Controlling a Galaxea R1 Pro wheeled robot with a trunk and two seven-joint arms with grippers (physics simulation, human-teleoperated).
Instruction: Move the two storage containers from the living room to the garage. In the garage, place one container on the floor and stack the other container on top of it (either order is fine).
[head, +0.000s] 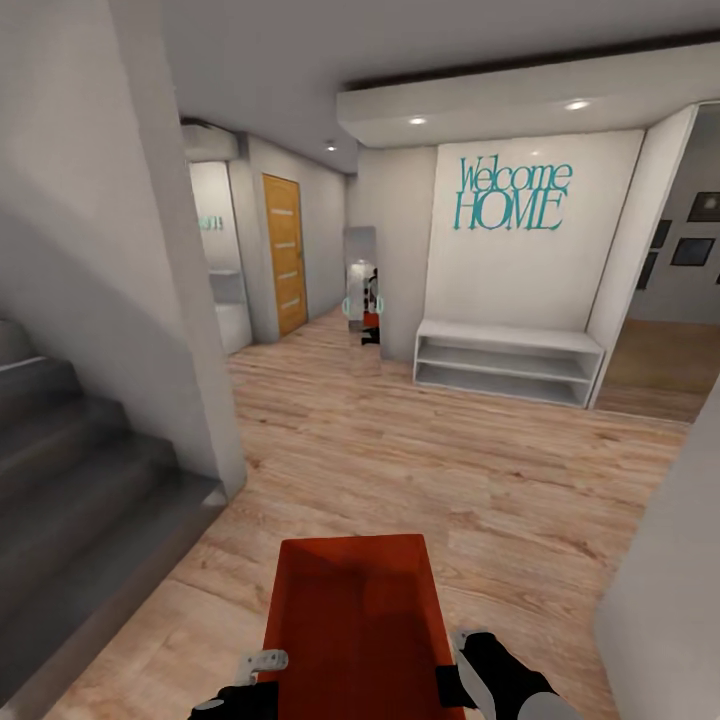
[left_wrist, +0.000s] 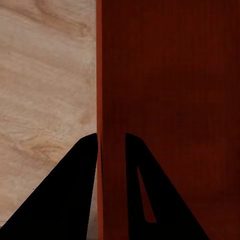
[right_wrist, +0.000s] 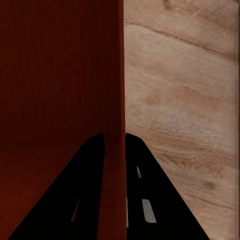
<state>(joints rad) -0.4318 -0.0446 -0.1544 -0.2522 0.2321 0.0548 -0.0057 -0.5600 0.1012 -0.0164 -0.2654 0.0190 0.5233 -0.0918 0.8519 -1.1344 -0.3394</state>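
Orange-red storage container (head: 355, 625) rides low & near, just in front of the robot, over light wood-plank floor (head: 420, 450). Left gripper (left_wrist: 111, 150) pinches its left wall, one finger each side; right gripper (right_wrist: 115, 150) clamps the right wall likewise. Far ahead: white bench (head: 508, 362) under "Welcome HOME" sign (head: 512, 195), wooden door (head: 284, 254) far left, grey stairs (head: 70, 470) near left.

Bright even render; ceiling spotlights (head: 577, 104); soft blur, wide-angle warp.

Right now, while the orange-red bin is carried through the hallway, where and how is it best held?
By its two long upright walls, one end effector per side, as shown. The storage container is topless and thin-walled, so fingers can straddle a rim: the left end effector pinches the left wall, the right end effector the right wall, both from the robot's near end, keeping it level.
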